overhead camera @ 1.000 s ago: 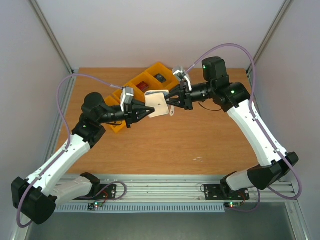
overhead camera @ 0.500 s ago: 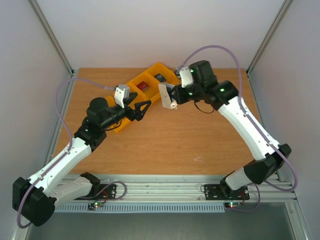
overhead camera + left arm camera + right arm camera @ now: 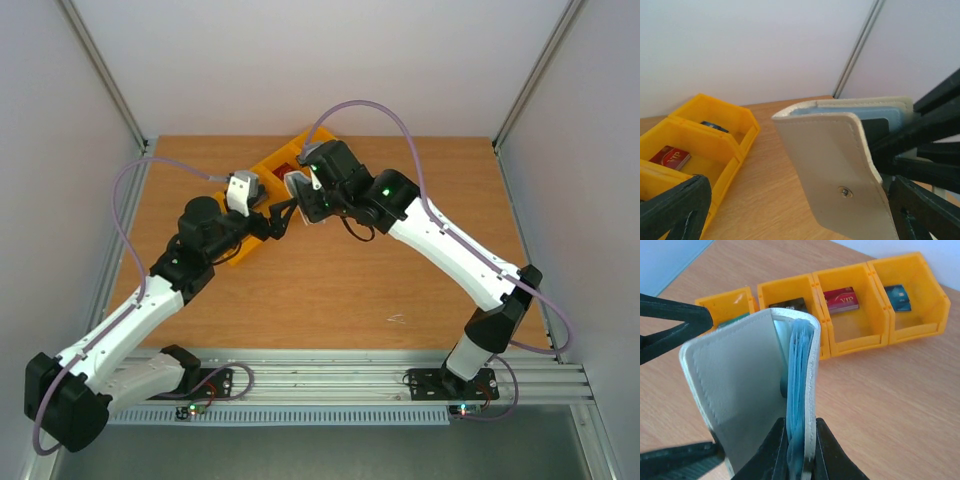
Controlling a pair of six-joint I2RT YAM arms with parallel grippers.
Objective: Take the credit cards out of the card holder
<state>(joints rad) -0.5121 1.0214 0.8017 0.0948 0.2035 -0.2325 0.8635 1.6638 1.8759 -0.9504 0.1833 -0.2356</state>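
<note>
My right gripper [image 3: 801, 452] is shut on the side edge of the card holder [image 3: 747, 390], which it holds upright above the table. The pale grey flap hangs open and blue sleeves [image 3: 799, 375] show inside. In the top view the card holder [image 3: 298, 189] sits right in front of my left gripper [image 3: 284, 216], which is open and holds nothing. Its fingers [image 3: 677, 207] stand wide on either side of the card holder [image 3: 835, 165] without touching it. A red credit card [image 3: 841, 299] and a black one [image 3: 787, 304] lie in separate yellow bins.
A row of several yellow bins [image 3: 855, 342] runs diagonally across the far left of the wooden table [image 3: 360, 280], just behind both grippers. Other bins hold a dark blue card [image 3: 897, 291] and a greenish one [image 3: 733, 319]. Metal frame posts and white walls enclose the table.
My left gripper opened, let go of the card holder and drew back a little. The right arm carried the holder to the left, toward the bins, and turned it upright.
</note>
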